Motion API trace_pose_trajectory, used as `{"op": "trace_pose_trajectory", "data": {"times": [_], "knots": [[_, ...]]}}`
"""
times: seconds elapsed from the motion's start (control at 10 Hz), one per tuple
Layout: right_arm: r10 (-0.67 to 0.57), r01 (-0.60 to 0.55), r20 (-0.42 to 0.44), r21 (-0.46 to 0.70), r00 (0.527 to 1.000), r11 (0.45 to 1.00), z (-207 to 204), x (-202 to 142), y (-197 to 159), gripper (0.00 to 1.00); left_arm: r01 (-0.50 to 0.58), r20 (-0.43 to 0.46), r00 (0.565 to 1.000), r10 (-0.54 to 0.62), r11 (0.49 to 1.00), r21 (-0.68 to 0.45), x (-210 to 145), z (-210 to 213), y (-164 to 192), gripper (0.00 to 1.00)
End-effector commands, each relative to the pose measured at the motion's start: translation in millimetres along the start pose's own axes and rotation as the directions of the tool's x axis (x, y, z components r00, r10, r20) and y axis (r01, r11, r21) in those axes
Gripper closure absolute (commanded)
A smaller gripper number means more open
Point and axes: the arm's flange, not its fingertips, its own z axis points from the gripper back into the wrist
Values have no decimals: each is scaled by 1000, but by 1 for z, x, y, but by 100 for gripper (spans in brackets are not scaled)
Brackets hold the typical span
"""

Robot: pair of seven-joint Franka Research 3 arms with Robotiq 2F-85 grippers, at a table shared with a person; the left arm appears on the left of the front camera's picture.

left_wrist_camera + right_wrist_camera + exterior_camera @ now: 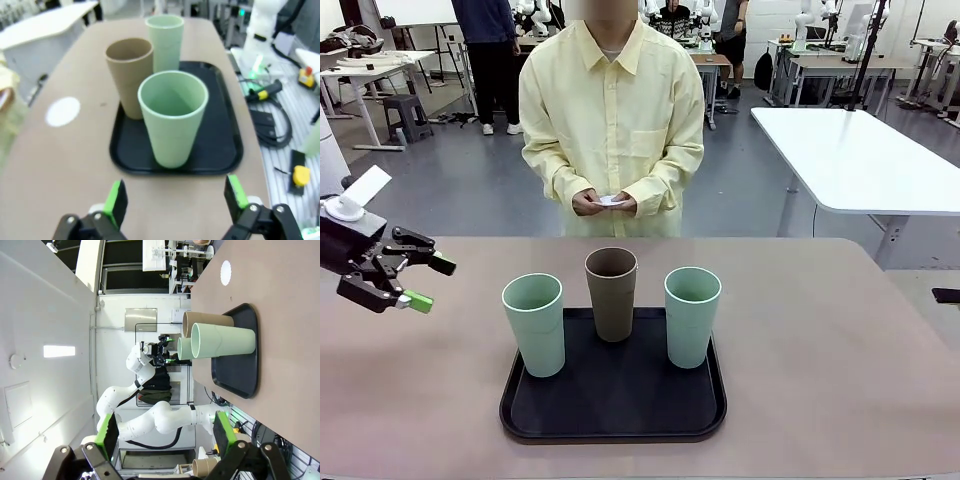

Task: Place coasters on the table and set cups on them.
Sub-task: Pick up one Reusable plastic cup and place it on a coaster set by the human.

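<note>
Your left claw (432, 283) hangs wide open over the left side of the table (840, 360), gripping nothing, and your right claw (165, 435) is just as open and empty; the chief risk from here, as I judge it, is crowding: the three cups stand close together on the black tray (610, 425), the brown cup (611, 292) at the back between the two green ones, so a finger sliding round the near green cup (172, 117) could nudge the brown one and tip it; the cups are tall and narrow at the base, so a high or off-centre pinch might topple one as it clears the tray's lip. One coaster (63, 111) lies flat on the table just beyond the tray, on the person's side; it looks like thin paper, and a cup set down askew could push or crumple it; the person's hands (605, 202) hold something small and white, probably more coasters, so reaching across risks a bump. The tray holds all three cups, upright; the near green cup is empty inside; the others show nothing in them as far as you can see.
</note>
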Motion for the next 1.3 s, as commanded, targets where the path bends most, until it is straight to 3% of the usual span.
{"op": "trace_pose_trajectory", "data": {"times": [0.0, 0.2, 0.3, 0.9, 1.2], "knots": [[3, -3, -2, 10, 1000, 1000, 0, 0, 0, 0, 3, 77, 997, -2, 1000, -4, -15, -18, -15, 0], [3, -3, -2, 10, 1000, 1000, 0, 0, 0, 0, -3, 59, 998, 0, 999, 40, -9, -29, -19, 0], [3, -3, -2, 10, 1000, 1000, 0, 0, 0, 0, -21, 54, 998, 21, 1000, -7, -10, -14, 4, 0], [3, -3, -2, 10, 1000, 1000, 0, 0, 0, 0, -33, 50, 998, 33, 999, 0, -11, -16, 5, 0], [3, -3, -2, 10, 1000, 1000, 0, 0, 0, 0, -35, 197, 980, 29, 999, 26, -35, -46, 2, 0]]}}
